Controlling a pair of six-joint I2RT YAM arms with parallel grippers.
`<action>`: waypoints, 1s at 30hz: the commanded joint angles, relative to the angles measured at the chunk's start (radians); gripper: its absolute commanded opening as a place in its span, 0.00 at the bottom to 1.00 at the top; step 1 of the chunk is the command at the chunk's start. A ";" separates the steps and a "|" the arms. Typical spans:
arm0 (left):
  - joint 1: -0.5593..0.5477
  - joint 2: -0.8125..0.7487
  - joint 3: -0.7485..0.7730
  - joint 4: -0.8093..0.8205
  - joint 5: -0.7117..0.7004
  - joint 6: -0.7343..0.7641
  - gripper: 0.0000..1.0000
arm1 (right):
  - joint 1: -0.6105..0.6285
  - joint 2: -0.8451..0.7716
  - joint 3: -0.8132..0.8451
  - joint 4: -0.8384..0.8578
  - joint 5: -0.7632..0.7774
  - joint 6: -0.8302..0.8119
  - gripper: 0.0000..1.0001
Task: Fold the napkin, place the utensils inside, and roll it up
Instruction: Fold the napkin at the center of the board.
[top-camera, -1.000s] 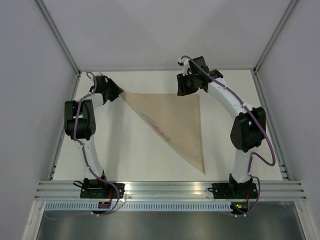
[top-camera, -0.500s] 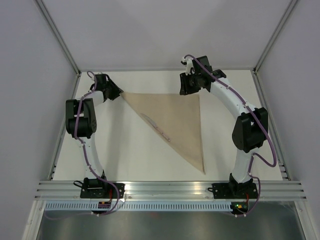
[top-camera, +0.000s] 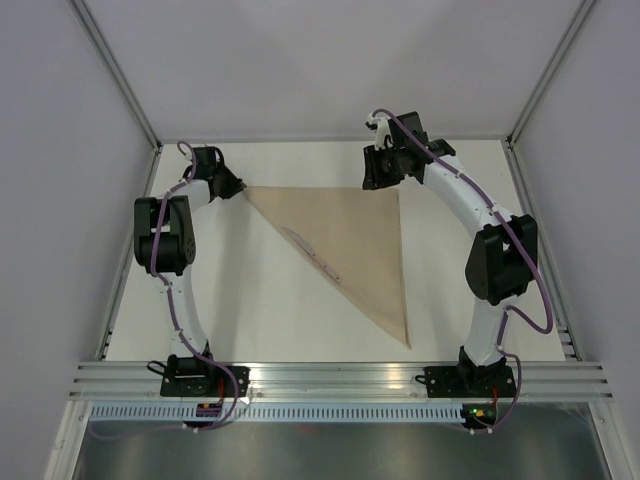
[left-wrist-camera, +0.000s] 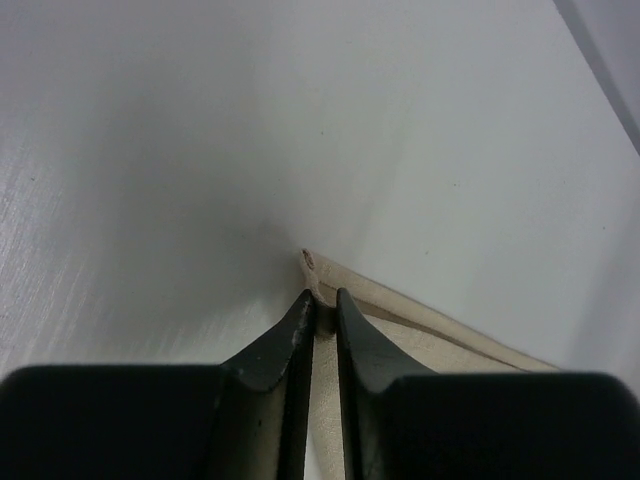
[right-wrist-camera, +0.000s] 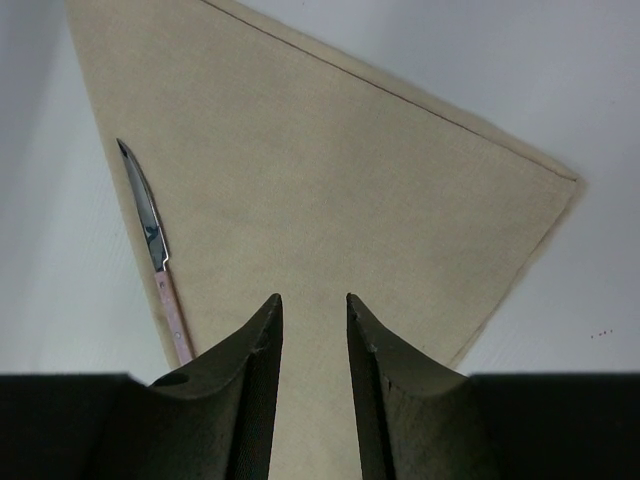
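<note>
One corner, judged the best hold on the limp napkin (top-camera: 360, 235), is pinched far left by the left gripper (left-wrist-camera: 320, 298), while the right gripper (right-wrist-camera: 313, 300) is spread empty.

The napkin (top-camera: 365, 230) is a plain tan cloth folded into a triangle, lying flat on the table. One short edge runs along the far side, the other runs down the right, and the long diagonal faces the near left. It looks smooth, with no bunching. Its far-left tip (left-wrist-camera: 400, 320) is pinched in the left hand (left-wrist-camera: 320, 300). The utensils (top-camera: 310, 252) lie right along that diagonal, toward its far end. The only piece I can make out is a knife (right-wrist-camera: 150, 225) with a pointed silver blade and a pale pinkish handle.
</note>
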 joint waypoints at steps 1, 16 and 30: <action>-0.007 0.011 0.041 -0.016 0.000 -0.013 0.18 | -0.009 -0.054 -0.002 0.013 -0.012 0.012 0.38; -0.056 -0.110 -0.079 0.177 0.161 0.103 0.02 | -0.018 -0.049 0.003 0.015 0.001 0.004 0.38; -0.243 -0.325 -0.349 0.283 0.291 0.196 0.02 | -0.020 -0.049 0.006 0.004 0.011 -0.008 0.38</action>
